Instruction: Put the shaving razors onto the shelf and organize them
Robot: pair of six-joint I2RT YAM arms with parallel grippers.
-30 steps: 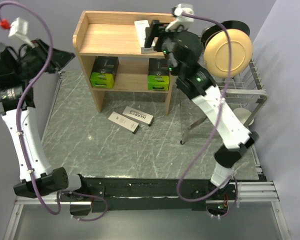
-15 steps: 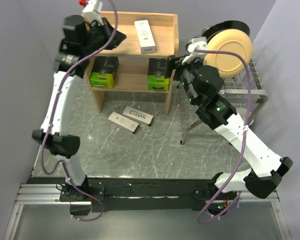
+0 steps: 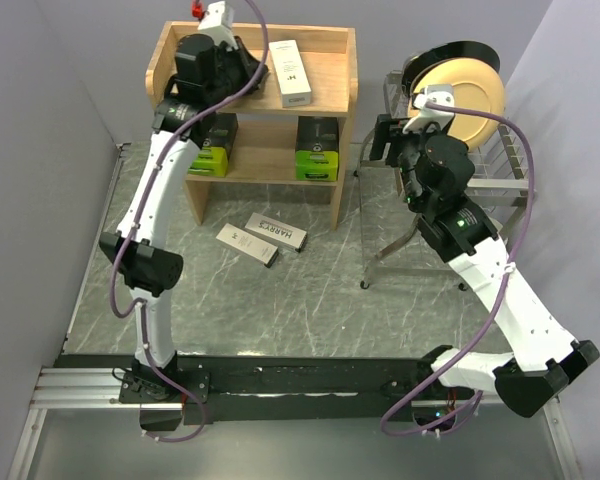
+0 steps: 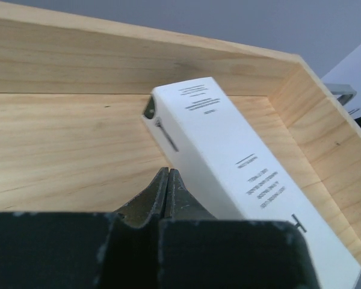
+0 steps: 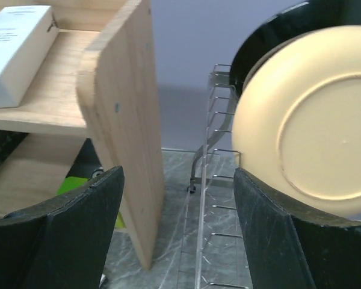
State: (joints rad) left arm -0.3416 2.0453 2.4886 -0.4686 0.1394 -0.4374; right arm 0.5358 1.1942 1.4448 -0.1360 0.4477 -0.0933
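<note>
Since half a second earlier, the left gripper [image 3: 245,70], fingers pressed together and empty, has advanced over the shelf [image 3: 330,95] top to just beside the white razor box [image 3: 290,72] at upper centre. The right gripper [image 3: 380,140], fingers wide apart and empty, has drawn right toward the dish rack [image 3: 500,170]. That box lies flat, long axis top to bottom. Two more white boxes [image 3: 276,232] lie parallel on the table [image 3: 280,310], slanting upper left to lower right, and two black-and-green packs [image 3: 317,150] stand on the lower tier, making five.
</note>
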